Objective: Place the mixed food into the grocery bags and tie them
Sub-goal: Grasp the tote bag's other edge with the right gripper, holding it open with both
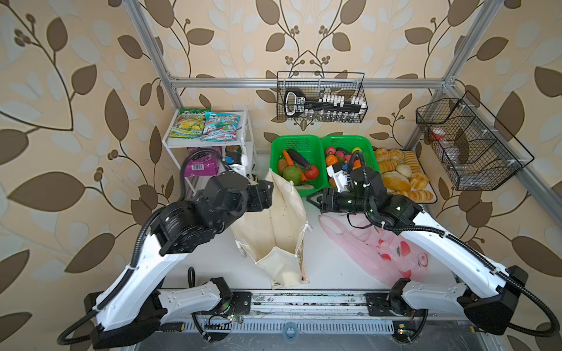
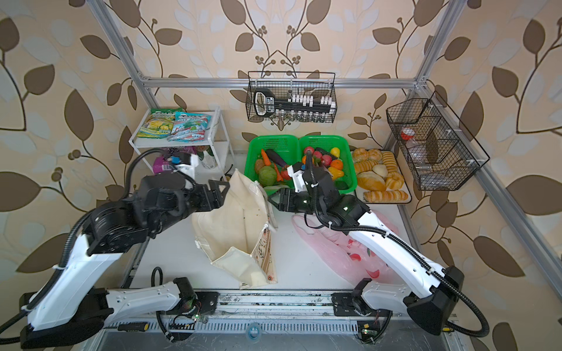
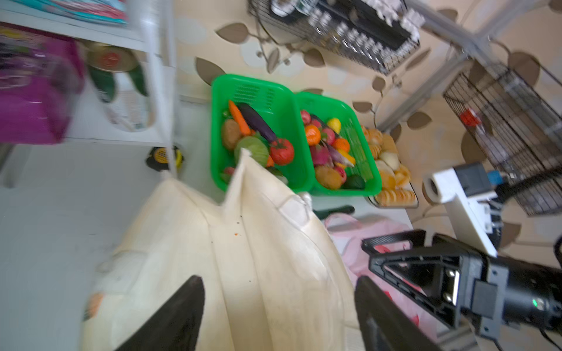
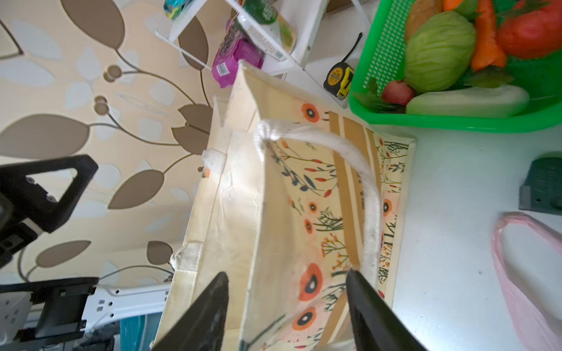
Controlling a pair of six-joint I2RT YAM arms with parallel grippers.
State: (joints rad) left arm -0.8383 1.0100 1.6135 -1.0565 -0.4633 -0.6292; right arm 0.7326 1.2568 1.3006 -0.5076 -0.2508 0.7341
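the cream canvas tote point(image 1: 273, 225) stood open mid-table, with the pink plastic bag point(image 1: 380, 246) flat beside it. the left gripper point(image 3: 278, 279) hung over the tote's rim, jaws wide, holding nothing. the right gripper point(image 4: 287, 272) had its jaws apart just short of the tote's printed side wall. the green cabbage point(image 1: 292, 174) and red tomato point(image 1: 311, 172) lay in the green basket point(image 1: 296, 141).

Tabletop point(image 1: 328, 258): white, bare between my two bags.
Far left corner: white shelf rack point(image 1: 241, 117), standing.
By the rack's foot: a yellow-black tape measure point(image 4: 339, 77), I think.
Far edge, middle: left green basket point(image 1: 292, 142) and right green basket point(image 1: 349, 141), walls touching.
Far right corner: bread tray point(image 2: 409, 199), just beside the right green basket.
Centre: cream canvas tote point(image 1: 273, 225), mouth gaping.
Right of centre: pink plastic bag point(image 1: 389, 252), lying flat.
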